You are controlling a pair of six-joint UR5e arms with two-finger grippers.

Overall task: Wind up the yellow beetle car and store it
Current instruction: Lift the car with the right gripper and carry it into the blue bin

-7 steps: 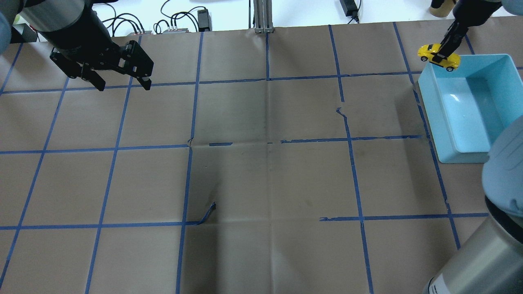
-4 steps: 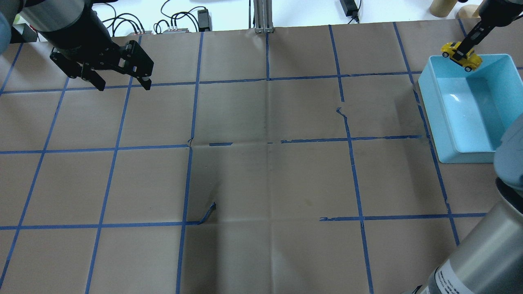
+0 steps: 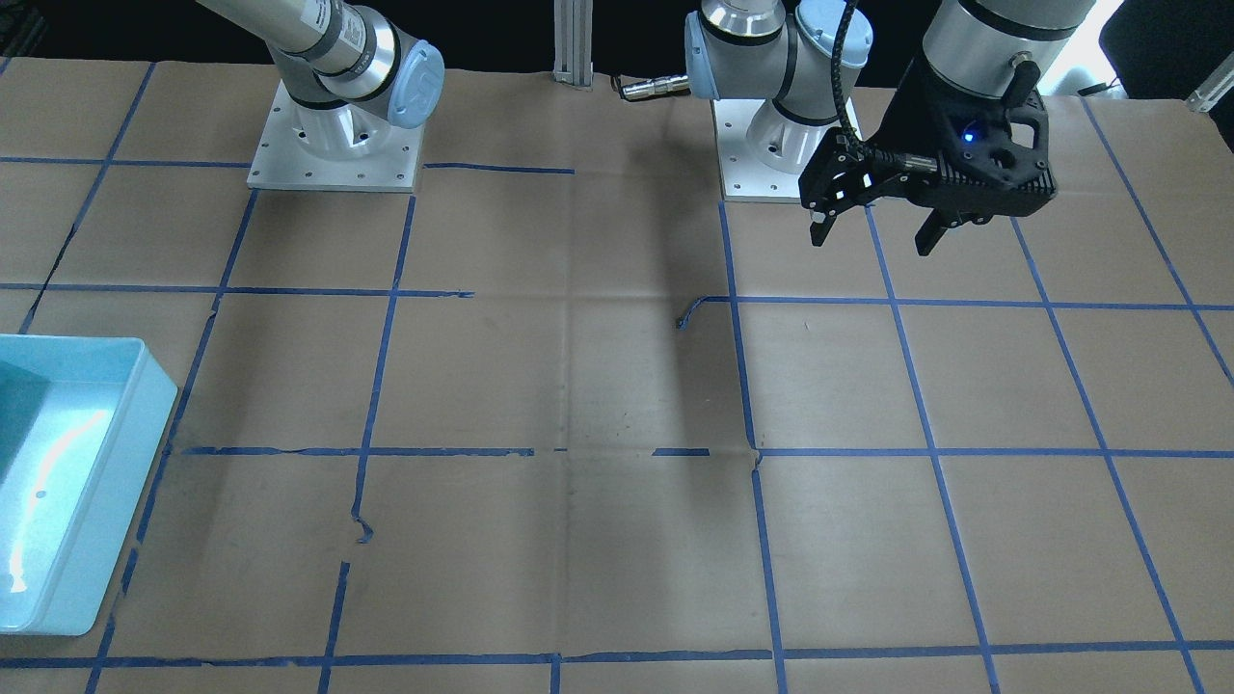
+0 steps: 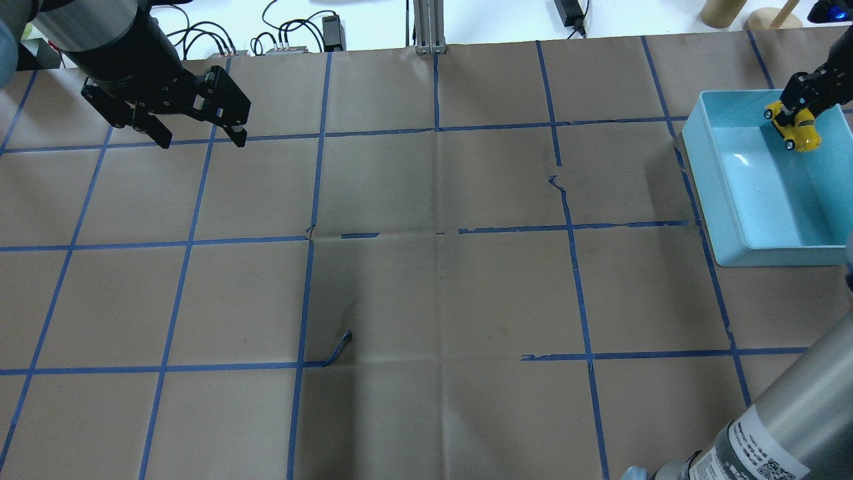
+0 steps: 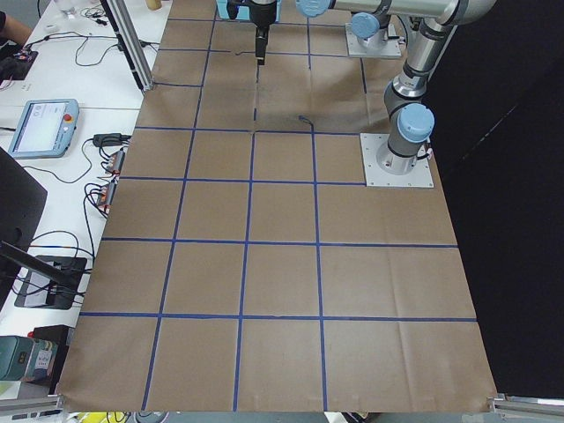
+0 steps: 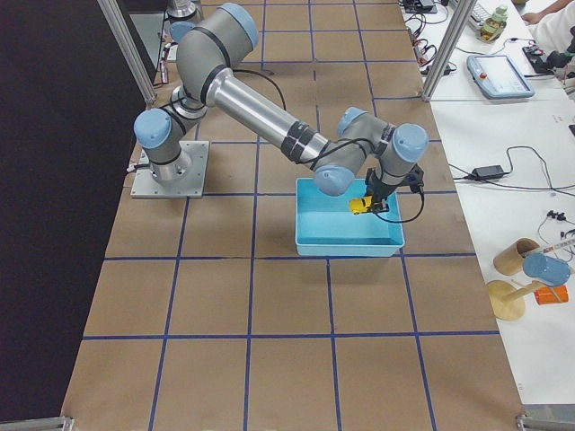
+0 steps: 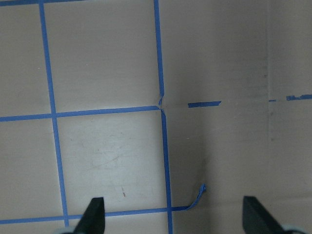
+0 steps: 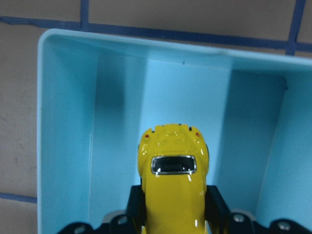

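The yellow beetle car point(image 4: 798, 128) hangs in my right gripper point(image 4: 792, 115), which is shut on its sides over the far part of the light-blue bin point(image 4: 700, 175). In the right wrist view the car point(image 8: 173, 185) points into the bin point(image 8: 45, 122), clamped between both fingers, above the bin floor. The right side view shows the car point(image 6: 360, 206) and the gripper point(image 6: 372, 203) inside the bin's outline point(image 6: 346, 248). My left gripper point(image 4: 201, 141) is open and empty above the far left of the table; it also shows in the front view point(image 3: 872, 241) and the left wrist view point(image 7: 175, 217).
Brown paper with blue tape squares covers the table. A peeled tape strip point(image 4: 338, 349) curls up near the middle. Cables and a power box point(image 4: 333, 30) lie past the far edge beside a metal post point(image 4: 430, 27). Wooden pieces point(image 4: 723, 10) stand at the far right.
My right gripper has carried the car from the bin's far-left corner rightward over the bin, and the car has turned. The left gripper has not moved.
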